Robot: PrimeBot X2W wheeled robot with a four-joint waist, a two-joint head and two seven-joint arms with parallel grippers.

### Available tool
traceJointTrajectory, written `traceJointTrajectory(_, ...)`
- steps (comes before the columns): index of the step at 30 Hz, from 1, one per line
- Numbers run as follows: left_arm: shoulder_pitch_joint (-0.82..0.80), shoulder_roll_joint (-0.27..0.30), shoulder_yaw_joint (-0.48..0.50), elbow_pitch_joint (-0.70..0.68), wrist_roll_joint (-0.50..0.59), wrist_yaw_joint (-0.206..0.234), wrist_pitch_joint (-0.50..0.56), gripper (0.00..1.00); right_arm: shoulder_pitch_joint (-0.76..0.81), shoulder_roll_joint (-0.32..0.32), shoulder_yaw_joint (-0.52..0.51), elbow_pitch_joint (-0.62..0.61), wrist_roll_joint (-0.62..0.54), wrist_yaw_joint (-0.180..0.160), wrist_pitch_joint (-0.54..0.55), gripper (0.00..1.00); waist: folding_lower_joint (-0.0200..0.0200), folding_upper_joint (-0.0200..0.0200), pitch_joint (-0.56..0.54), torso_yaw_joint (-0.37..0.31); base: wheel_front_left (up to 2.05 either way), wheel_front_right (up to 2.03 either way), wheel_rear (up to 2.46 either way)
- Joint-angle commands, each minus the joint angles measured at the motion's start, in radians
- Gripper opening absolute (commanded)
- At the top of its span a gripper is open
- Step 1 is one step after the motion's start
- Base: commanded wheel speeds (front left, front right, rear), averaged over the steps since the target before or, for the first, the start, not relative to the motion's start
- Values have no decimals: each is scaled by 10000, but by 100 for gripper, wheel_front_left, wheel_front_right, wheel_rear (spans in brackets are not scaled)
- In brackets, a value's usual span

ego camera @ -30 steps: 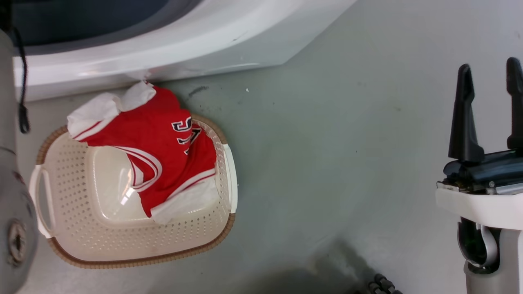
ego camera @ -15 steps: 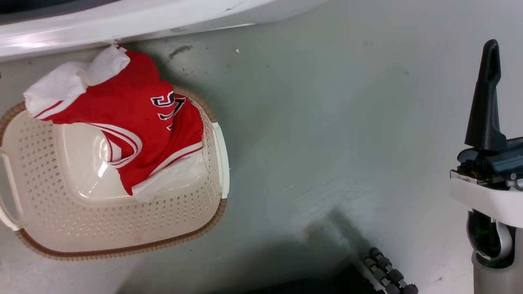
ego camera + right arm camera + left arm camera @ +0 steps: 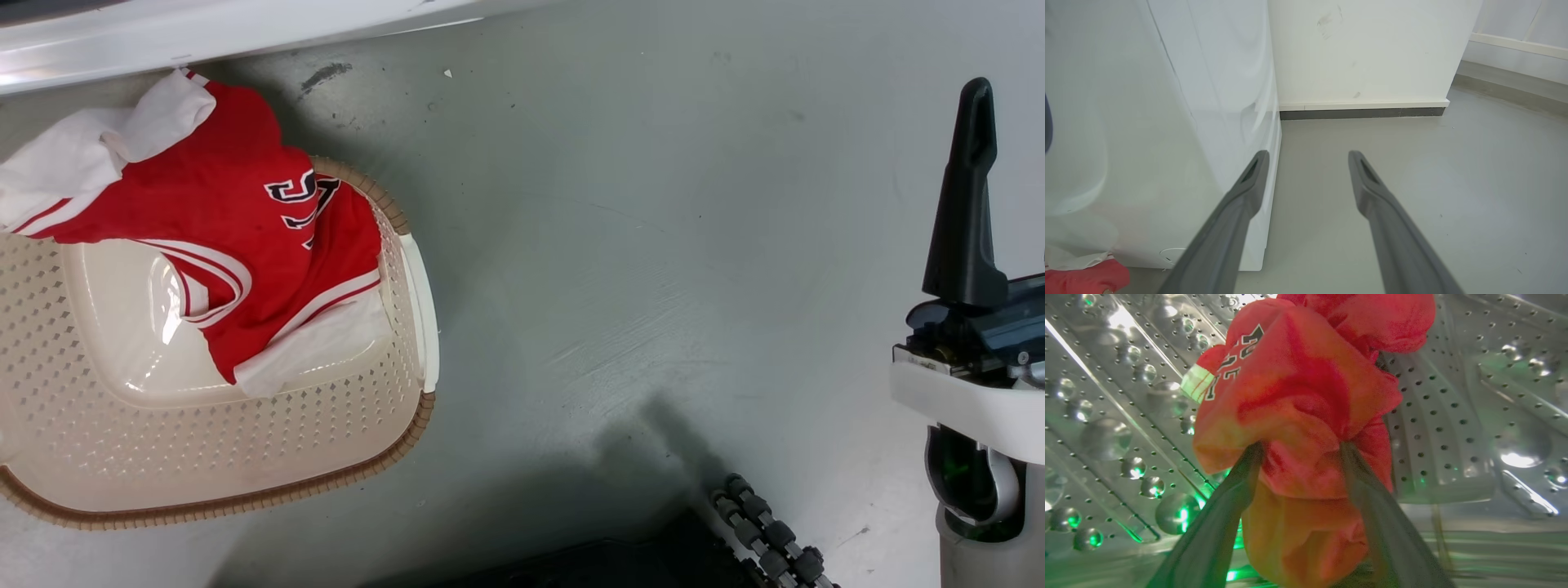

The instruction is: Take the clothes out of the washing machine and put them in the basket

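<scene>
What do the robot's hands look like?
The right hand and left hand each have two long, dark grey fingers tapering to narrow tips. The right one's fingers rise from a black block on a white wrist housing.

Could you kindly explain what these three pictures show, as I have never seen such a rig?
It is a two-armed robot emptying a washer. The head camera looks down at the floor, where a basket holds a red jersey draped over its rim. The left wrist camera looks along the left gripper, inside the steel drum, open around a red garment. The right wrist camera shows the right gripper, open and empty, beside the washer.
</scene>
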Motion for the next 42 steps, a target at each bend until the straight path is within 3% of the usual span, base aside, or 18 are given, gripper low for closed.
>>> traceJointTrajectory(1, 181, 112, -45, 175, 62, -13, 15, 56, -90, 13, -16, -66, 53, -7, -22, 100, -1, -1, 11, -4, 0, 0, 0)
traceJointTrajectory(2, 173, 127, -69, 177, 59, -19, -25, 0, -91, 13, -33, -67, 59, -7, -24, 100, -1, -1, 23, -6, 0, 0, 0)
traceJointTrajectory(11, 165, 159, -203, 63, -93, -58, -1147, 0, -223, 13, -98, 58, 39, -7, -22, 100, -1, -1, -112, 44, 0, 0, 0)
traceJointTrajectory(18, 689, 8, -169, 34, -406, -231, -2760, 0, -107, 13, -42, 196, -83, -7, -24, 100, -1, -1, -748, 219, 0, 0, 0)
traceJointTrajectory(34, 4170, -828, -497, 151, -921, -714, -6108, 0, 808, 10, 232, 832, -777, -7, -23, 100, -1, -1, -3563, 1038, 0, 0, 0)
traceJointTrajectory(42, 6193, -1292, -733, -243, -1227, -832, -6831, 0, 1534, 10, 337, 1243, -1001, -7, -23, 100, -1, -1, -5161, 1364, 0, 0, 0)
